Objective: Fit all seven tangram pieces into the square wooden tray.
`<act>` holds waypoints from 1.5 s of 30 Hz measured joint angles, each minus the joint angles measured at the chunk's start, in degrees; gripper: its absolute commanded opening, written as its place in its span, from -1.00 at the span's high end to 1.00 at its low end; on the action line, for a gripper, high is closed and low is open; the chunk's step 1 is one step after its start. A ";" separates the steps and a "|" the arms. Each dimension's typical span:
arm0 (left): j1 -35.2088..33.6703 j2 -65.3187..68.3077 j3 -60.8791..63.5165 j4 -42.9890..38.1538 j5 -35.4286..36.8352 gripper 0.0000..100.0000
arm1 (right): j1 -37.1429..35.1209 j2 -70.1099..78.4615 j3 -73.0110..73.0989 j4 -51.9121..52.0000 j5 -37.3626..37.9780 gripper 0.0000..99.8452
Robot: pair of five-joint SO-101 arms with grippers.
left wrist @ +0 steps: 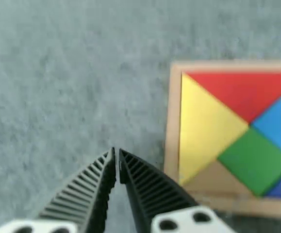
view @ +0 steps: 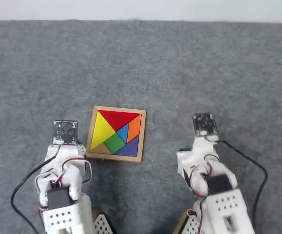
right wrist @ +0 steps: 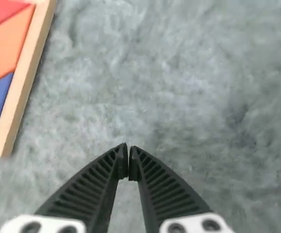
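The square wooden tray (view: 89, 139) lies on the grey carpet between the two arms. In it sit a red (view: 119, 118) and a yellow triangle (view: 102, 130), a blue triangle (view: 123, 132), an orange piece (view: 135, 127), a green square (view: 114, 143) and a purple triangle (view: 130, 147). A tan triangle (left wrist: 218, 177) fills one corner; I cannot tell whether it is a piece or bare tray floor. My left gripper (left wrist: 116, 151) is shut on nothing, just off the tray's rim (left wrist: 173, 121). My right gripper (right wrist: 128, 145) is shut and holds nothing, with the tray's edge (right wrist: 26, 82) a short way off.
Grey carpet (view: 204, 63) covers the whole table, with open room behind and to both sides of the tray. The left arm (view: 63, 170) and the right arm (view: 206, 170) stand at the front edge, with cables trailing from them.
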 measured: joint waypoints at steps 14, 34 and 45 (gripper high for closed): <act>0.00 0.00 0.00 6.24 0.00 0.97 | 0.00 -21.36 4.66 11.16 0.09 0.97; 0.00 0.00 0.00 6.24 0.00 0.97 | 0.00 -21.36 4.66 11.16 0.09 0.98; 0.00 0.00 0.00 6.24 0.00 0.97 | 0.00 -21.36 4.66 11.16 0.09 0.98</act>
